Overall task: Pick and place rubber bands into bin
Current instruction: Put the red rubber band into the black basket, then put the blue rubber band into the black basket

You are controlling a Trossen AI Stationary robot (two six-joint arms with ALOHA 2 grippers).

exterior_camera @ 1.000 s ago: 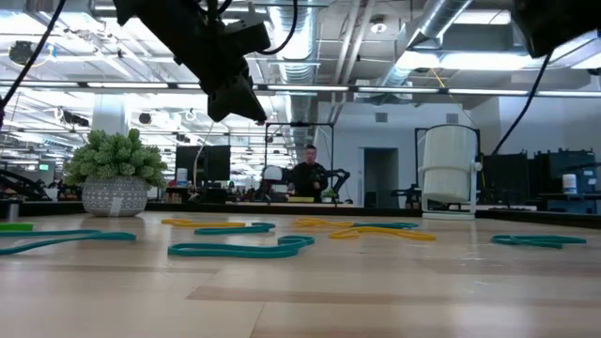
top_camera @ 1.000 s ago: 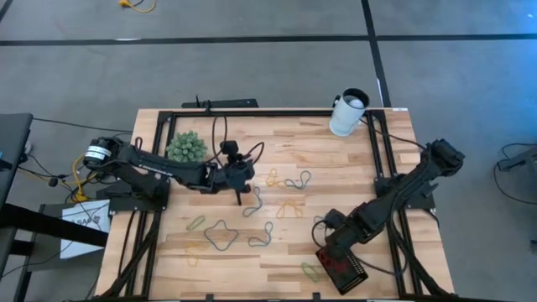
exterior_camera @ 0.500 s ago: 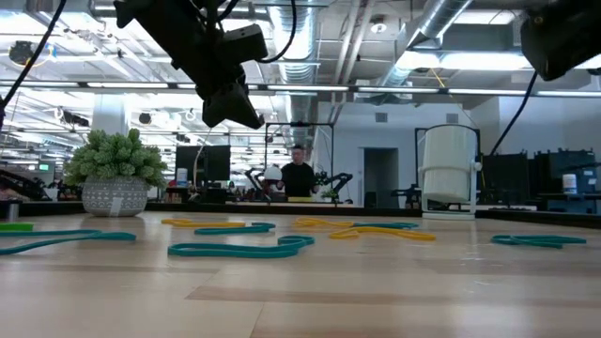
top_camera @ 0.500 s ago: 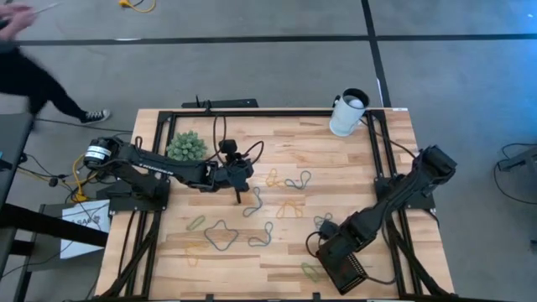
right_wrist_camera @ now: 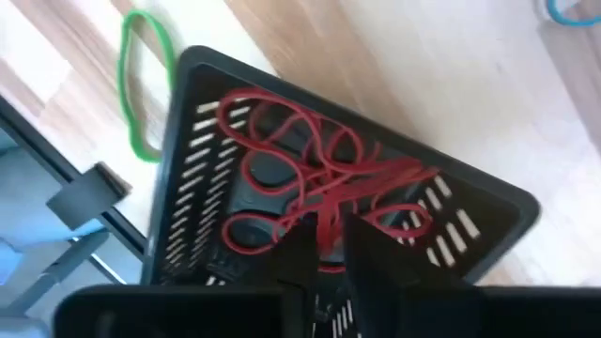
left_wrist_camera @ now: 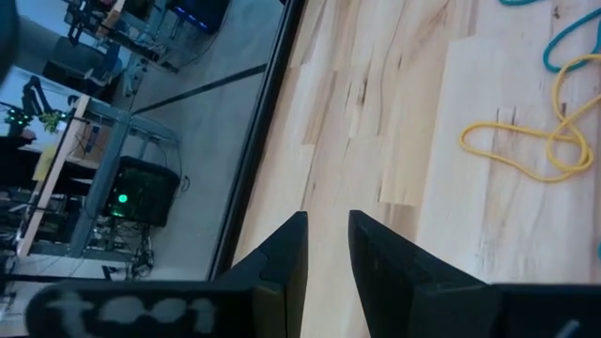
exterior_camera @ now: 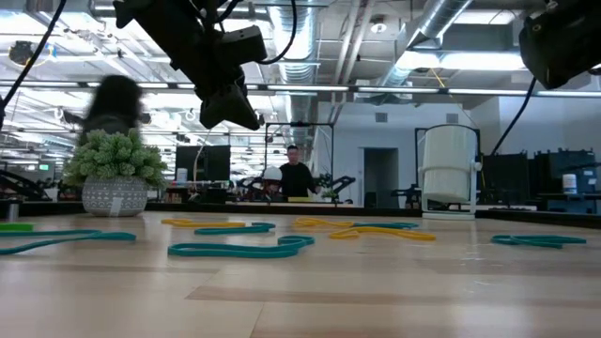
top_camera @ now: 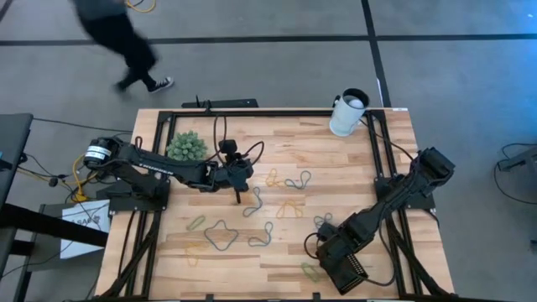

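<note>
The black bin (top_camera: 356, 275) sits near the table's near right corner. In the right wrist view its ribbed inside (right_wrist_camera: 470, 202) holds a tangle of red rubber bands (right_wrist_camera: 272, 174). My right gripper (top_camera: 334, 252) (right_wrist_camera: 324, 235) hovers over the bin, fingers close together. More rubber bands (top_camera: 222, 236) in yellow, teal, green and grey lie flat across the table's middle (exterior_camera: 239, 250). My left gripper (top_camera: 239, 198) (left_wrist_camera: 327, 218) (exterior_camera: 246, 115) hangs partly open and empty above the table's middle, beside a yellow band (left_wrist_camera: 526, 150). My right gripper comes at the bin from above, pointing down. A red strand (right_wrist_camera: 326, 202) of the tangle runs up into the narrow slit between the fingers; the fingers themselves hide the place of contact. The strand's lower part lies among the other red bands in the bin.
A white cup (top_camera: 346, 113) (exterior_camera: 449, 169) stands at the far right corner and a small potted plant (top_camera: 186, 147) (exterior_camera: 115, 169) at the far left. A green band (top_camera: 310, 270) (right_wrist_camera: 141, 84) lies left of the bin, a blue one (top_camera: 323, 220) beyond it. A person (top_camera: 117, 33) walks past the far side.
My right gripper has moved toward the near edge and down, from beside the bin's far left corner to over the bin, and now covers the red bands in the high view. A person has walked across beyond the far edge.
</note>
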